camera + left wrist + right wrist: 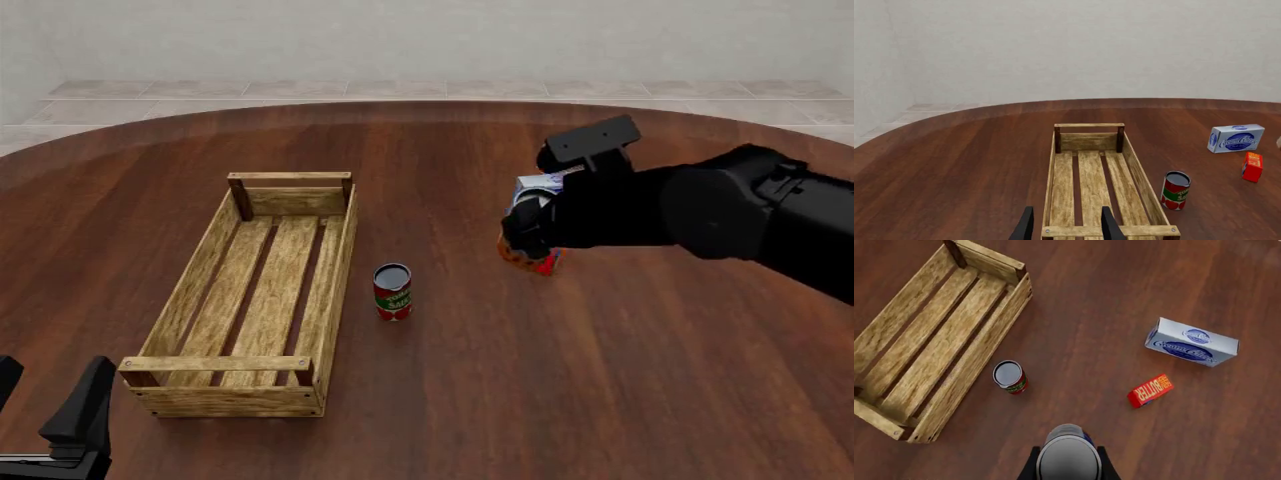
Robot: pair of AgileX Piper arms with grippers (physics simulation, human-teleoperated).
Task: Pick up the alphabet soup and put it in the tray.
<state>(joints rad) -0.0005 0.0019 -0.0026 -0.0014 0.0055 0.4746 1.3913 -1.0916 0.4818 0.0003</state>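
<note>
A dark red-brown wooden counter fills the front view. At the bottom left corner, the left tool sits low near the counter's near edge, its two black fingers apart with nothing between them; in the left wrist view the same fingers frame the near end of the tray. The tray, a long light-wood slatted crate with low sides and corner posts, lies left of centre, its long axis running away from the arms' side, and nothing is inside it. Just to the right of the tray stands a slim red-and-green can, upright on the counter, close to the tray's right wall but not touching it. Further right, the right arm reaches in from the right edge, and its bulk covers most of what lies beneath it in the front view. The right wrist view looks straight down: the right tool is clamped on the alphabet soup, whose silver-white top sits between the two fingers, with a sliver of blue label at the rim. The can is held well apart from the tray, to its right. Past the tool, on the counter, lie a small red butter box and a blue-and-white cream cheese box.
</note>
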